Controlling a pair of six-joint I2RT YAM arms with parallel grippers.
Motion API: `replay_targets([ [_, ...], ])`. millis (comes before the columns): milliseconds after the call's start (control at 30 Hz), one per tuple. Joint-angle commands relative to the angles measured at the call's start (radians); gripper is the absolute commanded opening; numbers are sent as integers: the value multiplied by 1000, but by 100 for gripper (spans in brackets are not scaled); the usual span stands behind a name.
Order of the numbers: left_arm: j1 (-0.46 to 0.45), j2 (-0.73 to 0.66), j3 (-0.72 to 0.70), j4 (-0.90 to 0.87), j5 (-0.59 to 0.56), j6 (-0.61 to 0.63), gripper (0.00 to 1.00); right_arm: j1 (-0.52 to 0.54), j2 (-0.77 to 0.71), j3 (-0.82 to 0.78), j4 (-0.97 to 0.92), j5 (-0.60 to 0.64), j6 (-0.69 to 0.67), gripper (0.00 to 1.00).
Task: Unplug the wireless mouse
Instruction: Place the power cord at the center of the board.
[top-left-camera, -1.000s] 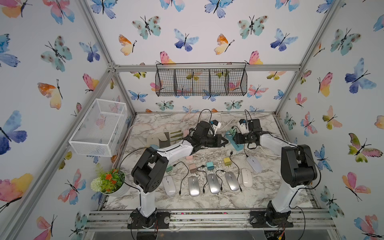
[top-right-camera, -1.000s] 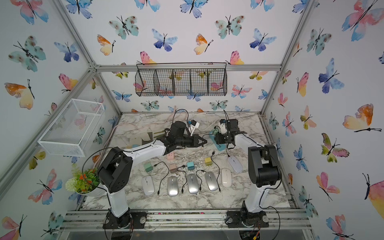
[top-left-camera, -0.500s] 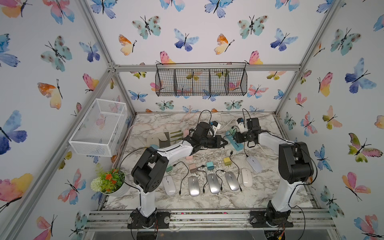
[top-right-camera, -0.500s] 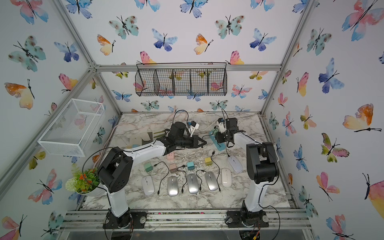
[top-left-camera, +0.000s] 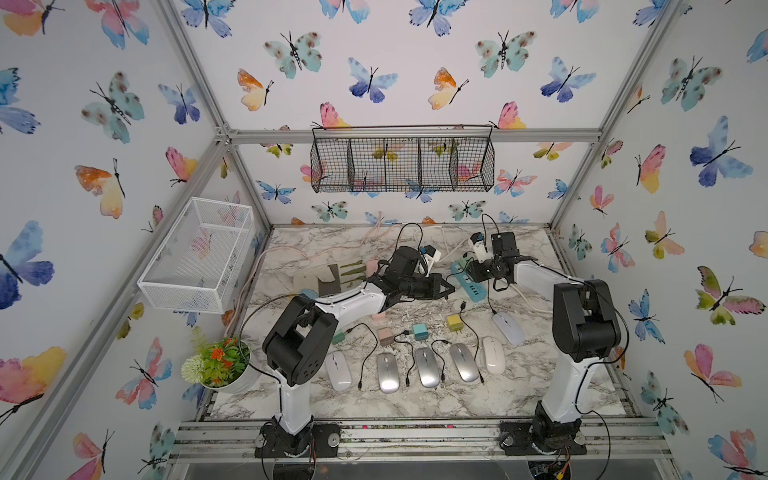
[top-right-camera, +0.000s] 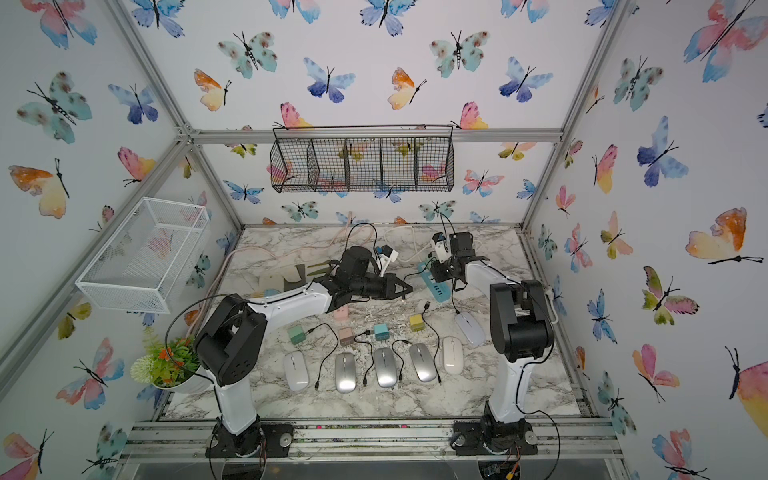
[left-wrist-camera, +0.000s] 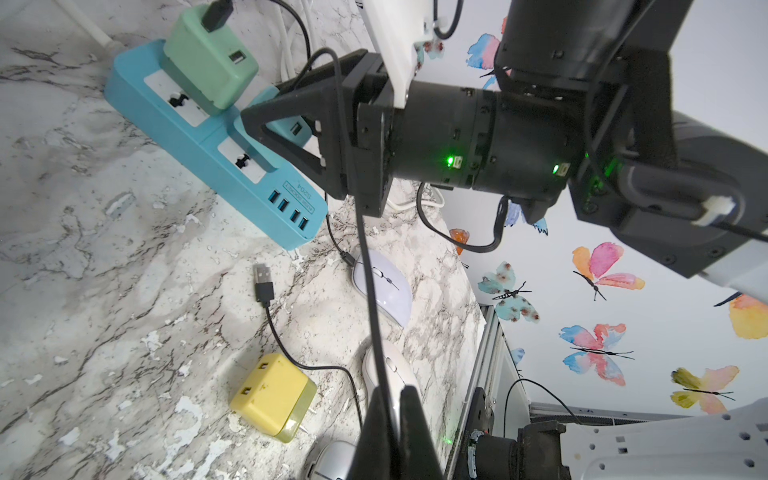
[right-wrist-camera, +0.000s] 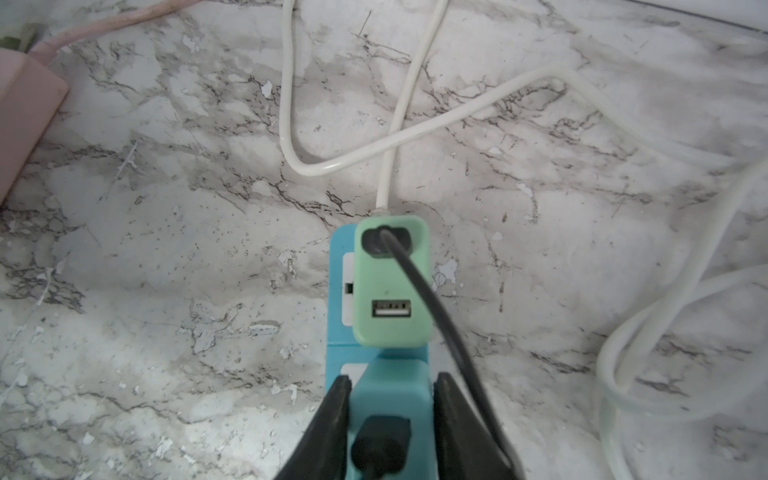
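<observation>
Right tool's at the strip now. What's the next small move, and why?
Probably squeeze the right tool firm on the teal adapter: its fingers flank it on the strip, a black plug sits in it, and the left tool pinches a black cable.

Butterfly-papered walls (top-left-camera: 395, 62) enclose a marble tabletop (top-left-camera: 519, 386).

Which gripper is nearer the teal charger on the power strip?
Right. The right gripper has its fingers flanking the teal charger; the left gripper, shut on a black cable, hangs beside the power strip.
</observation>
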Motion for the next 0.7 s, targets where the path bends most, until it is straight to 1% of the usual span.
replay_targets([
  [0,-3,-15,-6,20,22,4,0,1,20,17,-19,2,-3,29],
  [167,-8,4,-2,25,25,5,0,0,13,6,-14,-4,42,23],
  [233,-9,17,4,26,25,5,0,2,9,-8,12,-1,85,20],
  [300,-13,36,13,25,26,5,0,1,11,-16,36,23,157,14],
  [367,-16,63,35,8,31,5,3,1,14,-16,48,17,219,9],
  [467,-32,107,75,-11,42,16,8,1,3,-35,90,-30,268,6],
  [567,-52,156,117,-44,44,34,23,1,-4,-39,98,-38,275,5],
  [600,-58,167,127,-48,46,38,31,1,-5,-39,94,-37,272,5],
  [667,-64,181,138,-56,48,47,44,1,-4,-39,91,-40,262,4],
])
